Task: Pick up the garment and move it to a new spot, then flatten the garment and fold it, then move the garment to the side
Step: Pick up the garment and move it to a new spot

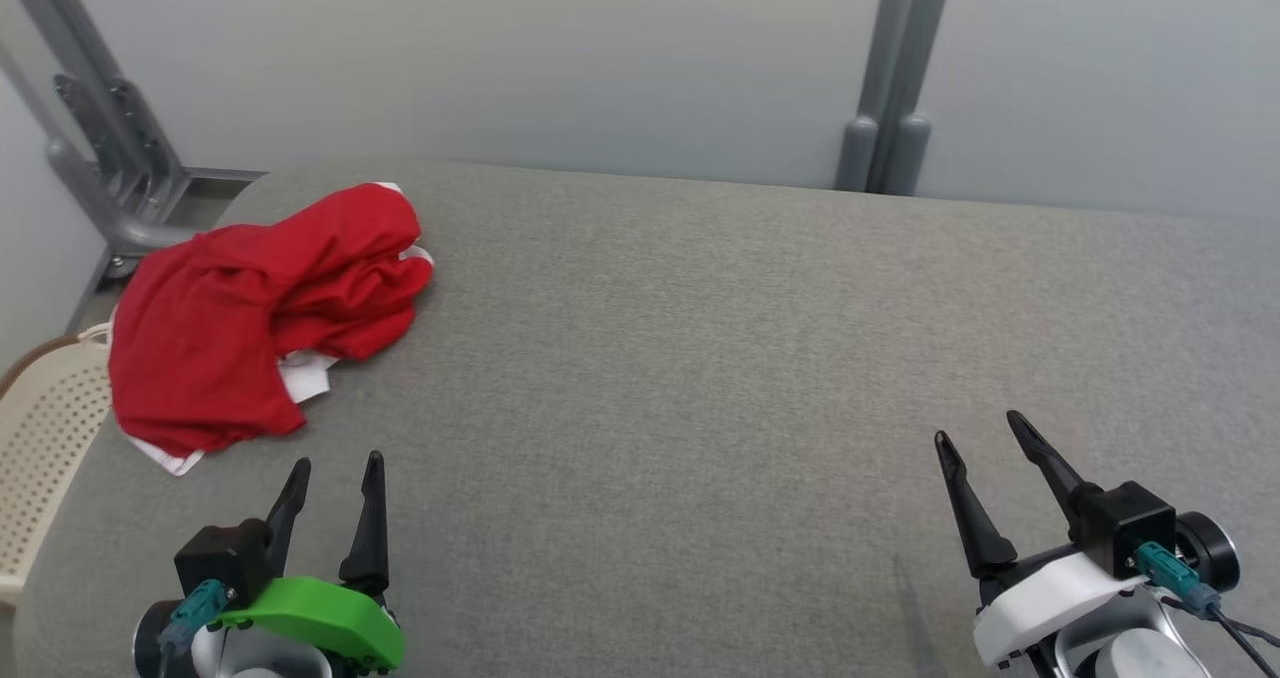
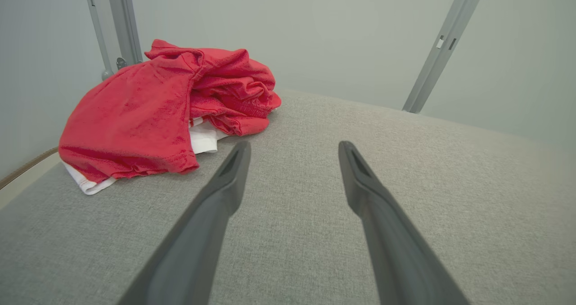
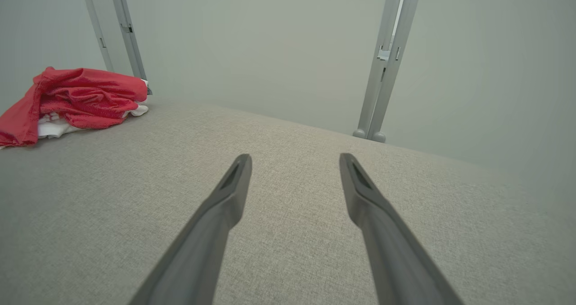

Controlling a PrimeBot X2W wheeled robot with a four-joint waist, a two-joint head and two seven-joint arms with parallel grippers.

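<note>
L gripper [image 1: 339, 459] at near left: jaws wide apart, nothing between them, holding nothing. It points up and away over the grey pad [image 1: 700, 358]; it doesn't touch the pad. R gripper [image 1: 976, 426] at near right: jaws just as wide, also empty, leaning a bit to the left, well apart from the garment.

L wrist view: bare pad between the jaws, garment just ahead and to that view's left, near the tip on that side but apart from it. R wrist view: bare pad again, garment far off at that view's left edge.

Garment [image 1: 250, 328]: red w/ white cloth showing at the near edge and underneath. It's crumpled in a loose heap, not flat, not folded. It lies on the pad's far left corner, w/ its left side at the pad's edge. Smoother flap on the near side, thick bunched folds on the far right side.

Left of the pad and lower down is a cream perforated basket [image 1: 45, 438]. Behind everything, a pale wall and grey metal posts [image 1: 890, 108]
</note>
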